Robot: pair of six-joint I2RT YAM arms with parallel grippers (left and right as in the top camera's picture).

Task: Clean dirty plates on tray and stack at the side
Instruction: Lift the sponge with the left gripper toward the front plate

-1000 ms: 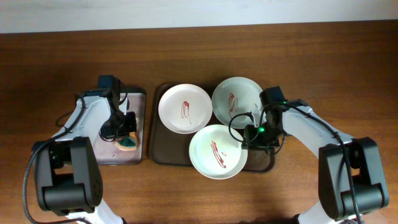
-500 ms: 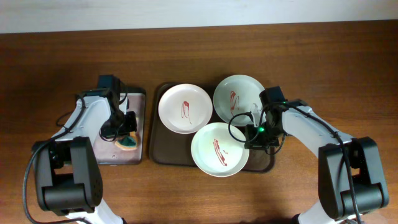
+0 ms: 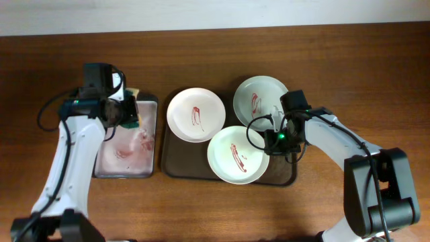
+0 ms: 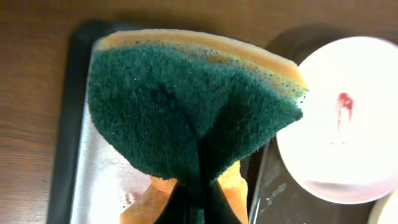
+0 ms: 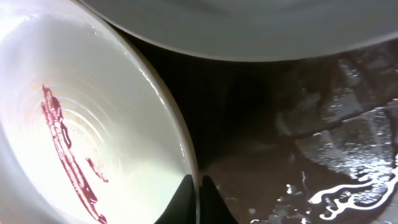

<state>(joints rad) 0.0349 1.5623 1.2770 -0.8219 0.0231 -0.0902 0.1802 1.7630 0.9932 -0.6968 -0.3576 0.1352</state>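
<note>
Three white plates with red smears lie on the dark brown tray [image 3: 176,167]: one at the back left [image 3: 195,114], a faintly greenish one at the back right [image 3: 259,101], one in front [image 3: 236,154]. My right gripper [image 3: 272,141] is shut on the right rim of the front plate [image 5: 93,137], one finger inside, one outside [image 5: 198,196]. My left gripper [image 3: 126,113] is shut on a green and orange sponge [image 4: 186,106] and holds it above the small black tray [image 3: 127,144]. The back left plate also shows in the left wrist view [image 4: 348,118].
The small black tray has a pale pinkish wet inside with foam. The brown tray's floor [image 5: 298,124] is wet between the plates. The wooden table [image 3: 349,60] runs all around; a pale wall edge lies at the back.
My left gripper has lifted the sponge out of the small black tray and moved it back and up. The front plate, held by my right gripper, has shifted a little back and right.
</note>
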